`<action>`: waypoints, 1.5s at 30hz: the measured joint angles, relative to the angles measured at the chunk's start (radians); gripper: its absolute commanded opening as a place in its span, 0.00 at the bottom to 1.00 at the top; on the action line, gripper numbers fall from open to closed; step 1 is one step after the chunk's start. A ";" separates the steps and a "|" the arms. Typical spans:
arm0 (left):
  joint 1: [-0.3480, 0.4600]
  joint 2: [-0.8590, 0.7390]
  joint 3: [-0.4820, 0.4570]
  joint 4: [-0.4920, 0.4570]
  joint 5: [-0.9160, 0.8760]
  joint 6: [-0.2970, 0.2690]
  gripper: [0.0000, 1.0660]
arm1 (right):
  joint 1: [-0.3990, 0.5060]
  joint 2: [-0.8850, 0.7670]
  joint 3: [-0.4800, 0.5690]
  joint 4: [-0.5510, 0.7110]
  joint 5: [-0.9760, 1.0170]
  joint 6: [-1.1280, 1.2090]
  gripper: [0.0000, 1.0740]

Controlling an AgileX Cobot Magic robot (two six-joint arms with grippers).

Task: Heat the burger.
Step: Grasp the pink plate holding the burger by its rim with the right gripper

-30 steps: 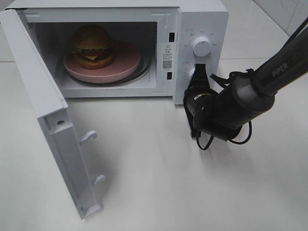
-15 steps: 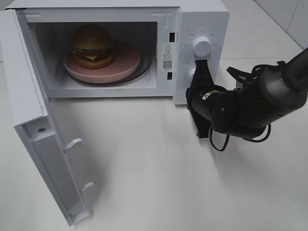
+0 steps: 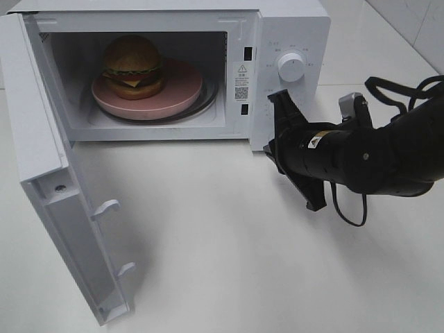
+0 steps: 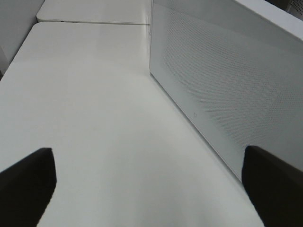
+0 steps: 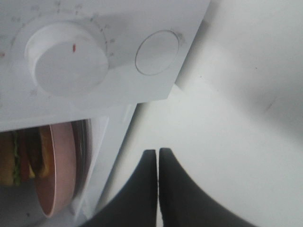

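Glossy golden-brown burger [image 3: 133, 66] with lettuce, tomato and cheese is sitting on a round pink plate [image 3: 186, 89] inside the open white microwave [image 3: 291, 28]. Black right gripper [image 5: 158, 152] is hovering outside, below the white round dial [image 3: 290, 67], well right of the burger, tips pressing together on nothing. Left gripper [image 4: 147, 150] is standing spread wide.

Microwave [image 3: 291, 28]: smooth white casing with a satin finish, looks like painted metal.
Door [image 4: 222, 90]: finely perforated mesh panel, matt grey-white.
Knob [image 3: 290, 67]: smooth white plastic.
Plate [image 3: 186, 87]: pink, matt.
Burger [image 3: 132, 55]: glossy bun.
Table [image 3: 229, 250]: smooth white, faint sheen.
Right gripper [image 5: 157, 151]: black, matt plastic.
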State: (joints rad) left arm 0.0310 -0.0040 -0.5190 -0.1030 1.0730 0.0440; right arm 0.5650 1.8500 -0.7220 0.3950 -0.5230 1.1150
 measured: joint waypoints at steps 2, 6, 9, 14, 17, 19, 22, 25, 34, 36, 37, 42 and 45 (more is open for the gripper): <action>0.000 0.000 0.000 0.000 0.000 0.000 0.94 | 0.000 -0.015 0.000 -0.016 0.027 -0.031 0.02; 0.000 0.000 0.000 0.000 0.000 0.000 0.94 | 0.000 -0.083 0.000 -0.082 0.162 -0.200 0.03; 0.000 0.000 0.000 0.000 0.000 0.000 0.94 | 0.000 -0.111 0.001 -0.109 0.227 -0.301 0.04; 0.000 0.000 0.000 0.000 0.000 0.000 0.94 | 0.000 -0.157 0.001 -0.138 0.350 -0.462 0.04; 0.000 0.000 0.000 0.000 0.000 0.000 0.94 | 0.000 -0.183 0.001 -0.141 0.441 -0.560 0.04; 0.000 0.000 0.000 0.000 0.000 0.000 0.94 | 0.000 -0.201 0.001 -0.141 0.492 -0.629 0.04; 0.000 0.000 0.000 0.000 0.000 0.000 0.94 | 0.000 -0.226 0.001 -0.141 0.564 -0.722 0.05; 0.000 0.000 0.000 0.000 0.000 0.000 0.94 | 0.000 -0.254 0.001 -0.141 0.628 -0.812 0.05; 0.000 0.000 0.000 0.000 0.000 0.000 0.94 | 0.000 -0.283 -0.072 -0.142 0.929 -1.147 0.06; 0.000 0.000 0.000 0.000 0.000 0.000 0.94 | 0.000 -0.283 -0.082 -0.142 0.958 -1.198 0.06; 0.000 0.000 0.000 0.000 0.000 0.000 0.94 | 0.000 -0.283 -0.082 -0.142 0.958 -1.198 0.06; 0.000 0.000 0.000 0.000 0.000 0.000 0.94 | 0.000 -0.283 -0.140 -0.146 1.112 -1.561 0.07; 0.000 0.000 0.000 0.000 0.000 0.000 0.94 | 0.000 -0.283 -0.155 -0.151 1.141 -1.715 0.07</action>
State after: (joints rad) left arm 0.0310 -0.0040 -0.5190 -0.1030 1.0730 0.0440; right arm 0.5650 1.5670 -0.8770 0.2440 0.6180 -0.6000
